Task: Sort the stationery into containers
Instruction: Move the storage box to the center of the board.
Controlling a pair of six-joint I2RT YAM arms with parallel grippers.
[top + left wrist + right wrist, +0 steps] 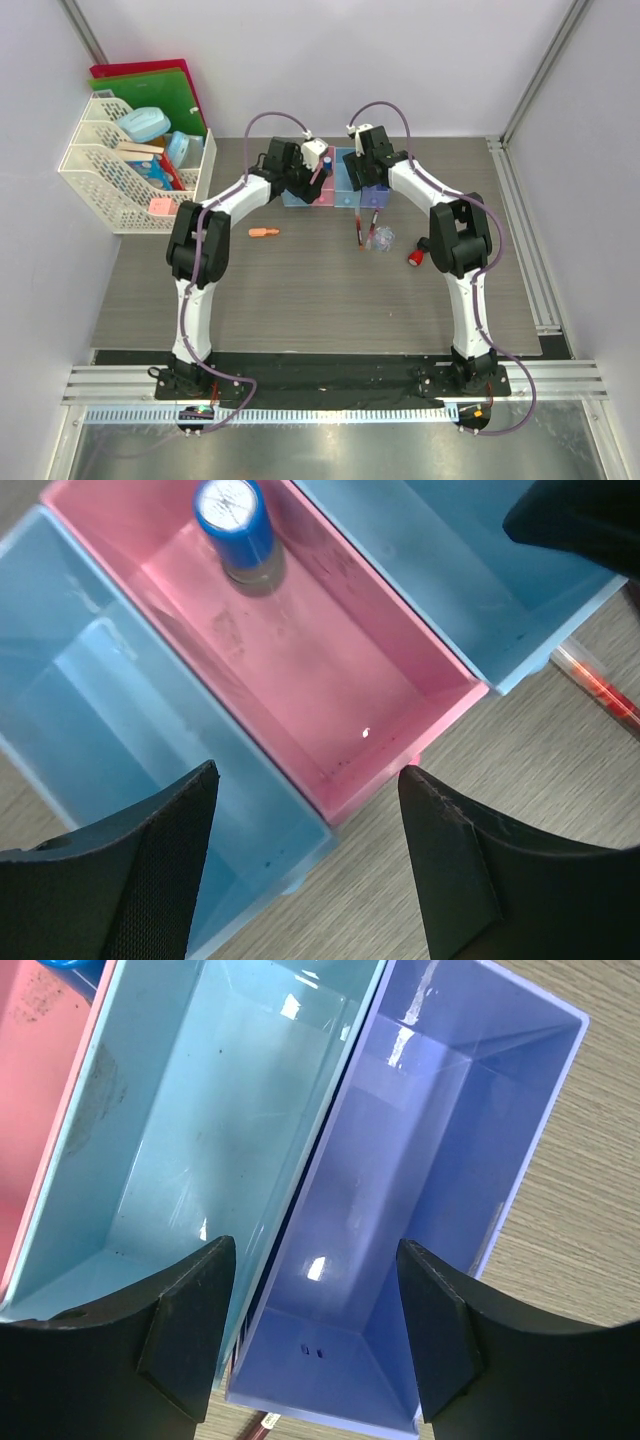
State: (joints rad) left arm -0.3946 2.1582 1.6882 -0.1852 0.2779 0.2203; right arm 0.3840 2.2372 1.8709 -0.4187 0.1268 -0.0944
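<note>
Reaching forward and inward, the left arm holds the left gripper [305, 775] over one end of the pink rectangular plastic bin [330, 680], fingers apart and empty. A blue-capped cylinder [235, 525] stands at the opposite end; the print on its white cap disc is too small to read. The right gripper [315, 1245], also spread and empty, hovers above the wall between the light blue plastic bin [180, 1110] and the purple-blue plastic bin [430, 1160]. Two thin red-and-black pens [365, 222], a clear bluish lump [381, 238] and a short orange marker [263, 232] lie on the grey wood-grain table [300, 290].
</note>
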